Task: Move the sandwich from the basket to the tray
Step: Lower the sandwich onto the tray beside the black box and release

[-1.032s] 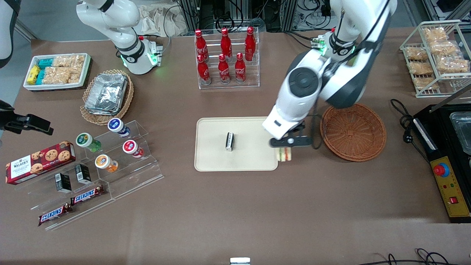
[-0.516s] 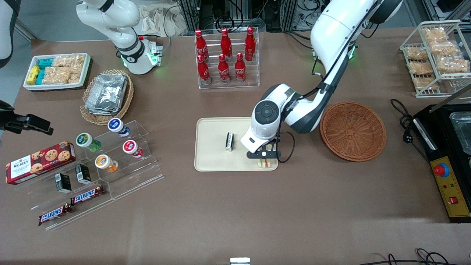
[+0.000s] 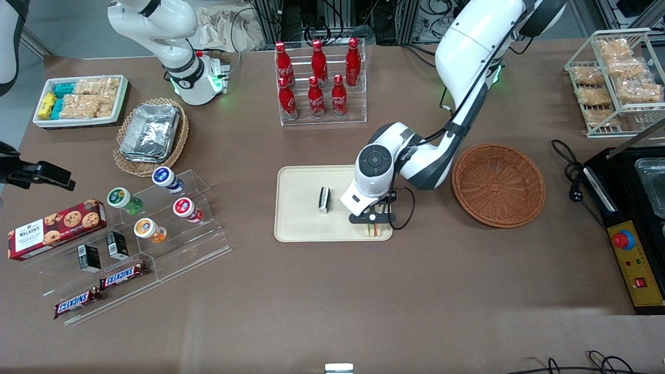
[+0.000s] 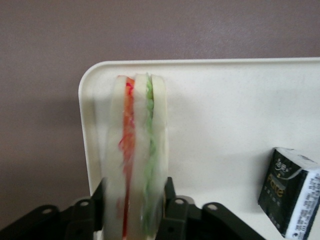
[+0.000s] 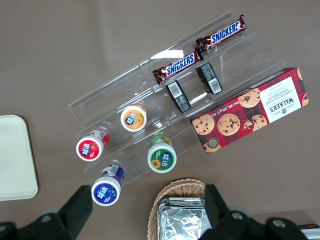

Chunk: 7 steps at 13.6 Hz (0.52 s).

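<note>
Gripper [image 3: 372, 220] of your left arm pinches triangular white-bread sandwich [image 4: 136, 155] upright, low over corner of flat cream-beige tray [image 3: 298, 218]; round reddish-brown wicker basket [image 3: 499, 185] sits beside tray.

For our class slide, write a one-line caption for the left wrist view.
Gripper shut on white-bread wedge sandwich, over the cream-beige tray's corner, beside a black-and-white packet.

Left arm [image 3: 467, 57]: glossy white shells, dark grey joint bands, round dark grey cap with concentric rings on wrist joint [image 3: 375, 160]. Green status light at base. Thin black cable looped beside wrist. Gripper [image 3: 372, 224]: black body, black fingers [image 4: 172, 210], round screw holes, white knob on top.
</note>
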Each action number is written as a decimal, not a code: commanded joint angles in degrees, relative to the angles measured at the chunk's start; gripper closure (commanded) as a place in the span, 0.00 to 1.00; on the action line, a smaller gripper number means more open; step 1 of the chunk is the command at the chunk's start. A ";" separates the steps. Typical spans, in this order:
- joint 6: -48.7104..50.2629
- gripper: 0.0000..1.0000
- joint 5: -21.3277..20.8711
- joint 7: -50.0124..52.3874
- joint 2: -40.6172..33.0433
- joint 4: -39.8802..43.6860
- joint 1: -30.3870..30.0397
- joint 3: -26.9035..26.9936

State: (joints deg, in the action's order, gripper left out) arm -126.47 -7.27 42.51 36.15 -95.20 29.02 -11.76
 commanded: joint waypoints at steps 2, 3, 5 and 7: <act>-0.71 0.04 -0.99 1.70 -0.11 -1.04 1.57 0.68; -0.54 0.02 -0.91 1.70 -0.46 -1.04 1.48 0.68; -0.36 0.01 -0.73 2.05 -2.12 -0.61 0.70 0.77; 1.04 0.01 -0.82 1.87 -4.49 0.53 0.60 1.29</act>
State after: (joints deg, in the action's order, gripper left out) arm -126.86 -7.30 43.39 35.22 -94.85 29.54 -11.21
